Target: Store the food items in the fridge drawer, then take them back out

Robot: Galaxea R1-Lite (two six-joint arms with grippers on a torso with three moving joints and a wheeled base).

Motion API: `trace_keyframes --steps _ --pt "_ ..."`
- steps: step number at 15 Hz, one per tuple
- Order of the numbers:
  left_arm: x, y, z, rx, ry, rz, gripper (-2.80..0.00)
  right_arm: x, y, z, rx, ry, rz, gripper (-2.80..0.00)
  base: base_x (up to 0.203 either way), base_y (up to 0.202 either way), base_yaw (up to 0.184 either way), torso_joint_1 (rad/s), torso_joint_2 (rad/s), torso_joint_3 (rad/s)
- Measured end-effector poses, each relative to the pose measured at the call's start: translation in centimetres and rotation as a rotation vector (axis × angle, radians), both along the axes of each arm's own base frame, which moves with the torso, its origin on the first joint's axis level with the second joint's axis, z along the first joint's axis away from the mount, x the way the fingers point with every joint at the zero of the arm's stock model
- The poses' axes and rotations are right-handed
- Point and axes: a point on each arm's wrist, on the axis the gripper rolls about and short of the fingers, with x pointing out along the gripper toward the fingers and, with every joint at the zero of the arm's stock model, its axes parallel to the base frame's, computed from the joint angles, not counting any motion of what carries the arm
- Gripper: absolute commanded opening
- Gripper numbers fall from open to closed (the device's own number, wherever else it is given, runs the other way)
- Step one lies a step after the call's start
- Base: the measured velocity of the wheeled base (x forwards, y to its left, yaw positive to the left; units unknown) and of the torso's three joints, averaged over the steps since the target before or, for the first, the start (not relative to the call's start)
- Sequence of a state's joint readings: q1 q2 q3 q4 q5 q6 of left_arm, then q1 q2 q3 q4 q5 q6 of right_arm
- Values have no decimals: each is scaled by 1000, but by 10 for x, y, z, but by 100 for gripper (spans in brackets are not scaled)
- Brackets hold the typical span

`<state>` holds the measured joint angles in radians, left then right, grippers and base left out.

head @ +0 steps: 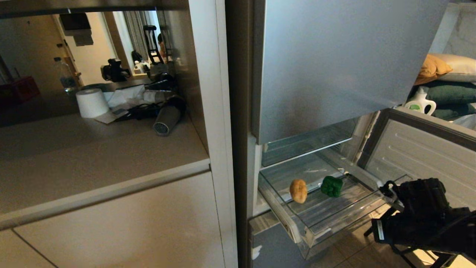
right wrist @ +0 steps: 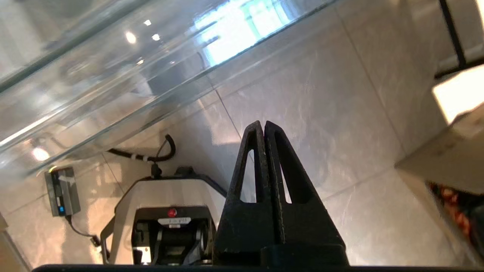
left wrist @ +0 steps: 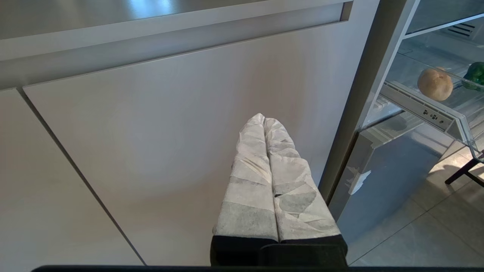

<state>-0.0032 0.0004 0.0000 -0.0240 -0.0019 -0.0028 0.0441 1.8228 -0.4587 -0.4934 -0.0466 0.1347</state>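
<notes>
The fridge drawer (head: 303, 232) of clear plastic is pulled out of the silver-grey fridge. On its ridged floor lie the food items, apart from each other: a tan potato-like lump (head: 298, 191) and a dark green bell pepper (head: 331, 186). My right arm (head: 420, 216) hangs just off the drawer's front right corner. In the right wrist view the right gripper (right wrist: 263, 124) is shut and empty, pointing down at the floor tiles beside the drawer's clear wall (right wrist: 94, 94). My left gripper (left wrist: 264, 120), wrapped in white, is shut and empty in front of a beige cabinet door; the lump (left wrist: 435, 84) and pepper (left wrist: 477, 73) show off to its side.
The upper fridge door (head: 334, 63) hangs over the drawer and the lower door (head: 420, 156) stands open at the right. A counter at the left holds a paper roll (head: 92, 103) and clutter. A white jug (head: 420, 102) and cushions lie beyond. My own base (right wrist: 166, 211) is below.
</notes>
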Motion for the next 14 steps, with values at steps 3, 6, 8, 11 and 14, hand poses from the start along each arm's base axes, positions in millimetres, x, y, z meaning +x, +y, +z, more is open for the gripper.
trace_keyframes --steps 3,6,8,11,14 --pt "0 0 0 0 0 0 -280 21 -3 -13 1 20 -12 -280 0 0 0 0 0 0" --pt "0 0 0 0 0 0 -280 41 -2 -21 4 20 -13 -280 0 0 0 0 0 0" --pt "0 0 0 0 0 0 -280 56 -2 -25 5 8 -12 -280 0 0 0 0 0 0" --pt "0 0 0 0 0 1 -280 78 1 -29 16 -19 1 -280 0 0 0 0 0 0" --pt "0 0 0 0 0 0 -280 102 5 -28 22 -64 14 -280 0 0 0 0 0 0"
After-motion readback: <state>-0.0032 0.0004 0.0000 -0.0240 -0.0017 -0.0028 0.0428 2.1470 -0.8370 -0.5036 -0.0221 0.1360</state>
